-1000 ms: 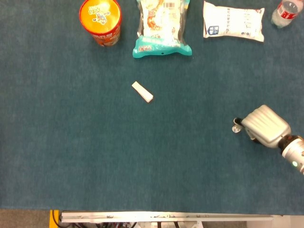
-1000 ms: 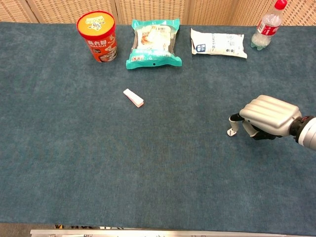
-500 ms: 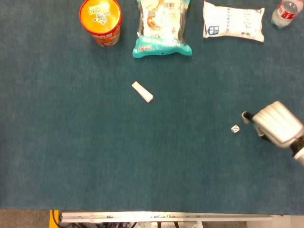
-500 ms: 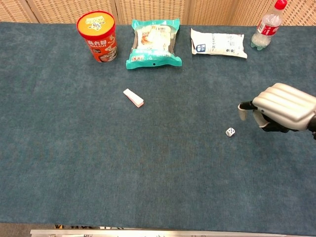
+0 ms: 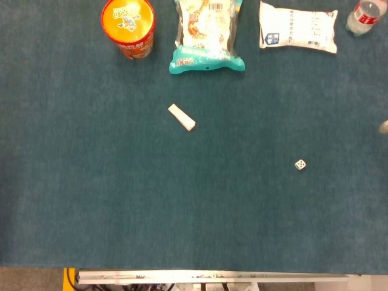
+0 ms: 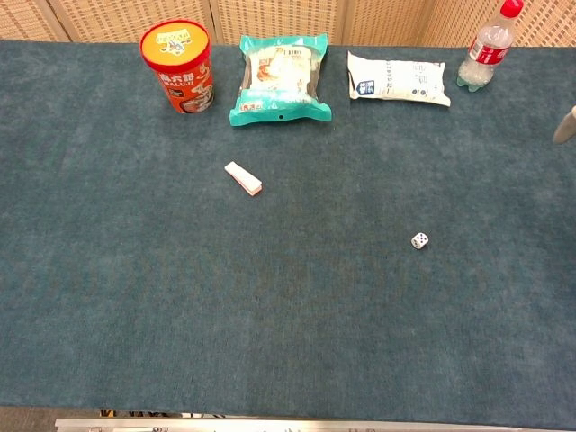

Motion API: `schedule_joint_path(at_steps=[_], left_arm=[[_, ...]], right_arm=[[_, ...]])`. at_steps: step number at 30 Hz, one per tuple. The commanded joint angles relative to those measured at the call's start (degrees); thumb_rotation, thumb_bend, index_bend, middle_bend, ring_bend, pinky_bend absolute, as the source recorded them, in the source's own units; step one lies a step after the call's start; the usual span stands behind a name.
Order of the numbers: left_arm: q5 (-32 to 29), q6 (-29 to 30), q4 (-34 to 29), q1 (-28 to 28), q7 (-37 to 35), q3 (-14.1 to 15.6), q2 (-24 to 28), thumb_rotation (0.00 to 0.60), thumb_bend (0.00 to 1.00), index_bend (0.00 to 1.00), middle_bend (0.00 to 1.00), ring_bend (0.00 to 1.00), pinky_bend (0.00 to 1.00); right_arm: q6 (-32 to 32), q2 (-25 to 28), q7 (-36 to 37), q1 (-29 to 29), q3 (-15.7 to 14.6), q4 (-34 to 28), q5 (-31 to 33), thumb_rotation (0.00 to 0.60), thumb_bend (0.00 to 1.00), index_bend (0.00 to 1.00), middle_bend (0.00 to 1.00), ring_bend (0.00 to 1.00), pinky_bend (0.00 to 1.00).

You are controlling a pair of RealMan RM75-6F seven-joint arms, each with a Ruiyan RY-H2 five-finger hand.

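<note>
Withdrawn to the frame's right edge, the right hand [image 6: 567,124] leaves the die [image 6: 419,240] lying free; its opening cannot be told.

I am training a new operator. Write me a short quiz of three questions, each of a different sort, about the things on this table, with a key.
1. True or false: the small white die touches the small white rectangular block.
2. Which thing stands at the far right of the back row? A) red round cup B) clear plastic bottle with red cap C) teal snack bag
3. Fill in: the white flat pouch lies between the teal snack bag and the ___.

Key: 1 false. 2 B. 3 bottle.
</note>
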Motion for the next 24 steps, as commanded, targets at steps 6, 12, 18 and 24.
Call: schedule_joint_path(at_steps=[6,12,18,24], left_arm=[[0.7,-2.4,1.2,-2.0,-0.7,-0.1,-0.6,0.600,0.26,0.32,0.29,0.15,0.33],[0.8,-5.5,1.1,-3.9,-1.5,0.1,-0.1,0.600,0.24,0.32,0.29,0.15,0.33],[0.2,-8.5,0.8,-5.5,-2.8,0.4,0.6,0.600,0.24,0.32,0.29,0.15,0.33],[-0.2,-9.6,0.7,-6.3,-2.4,0.5,0.6,0.600,0.24,0.32,0.29,0.15,0.33]], right_arm=[[7.8,-1.8,9.4,-5.9,3.9,6.5,3.5,0.600,0.00,0.31,0.22,0.20,0.40],[9.7,-2.3,13.6,-8.3,5.8,9.0,5.9,0.600,0.00,0.31,0.22,0.19,0.37],[9.2,-2.0,15.9,-9.4,7.3,9.7,7.8,0.600,0.00,0.31,0.22,0.18,0.37],[7.4,-1.9,16.7,-8.9,7.7,9.4,7.3,0.600,0.00,0.31,0.23,0.18,0.37]])
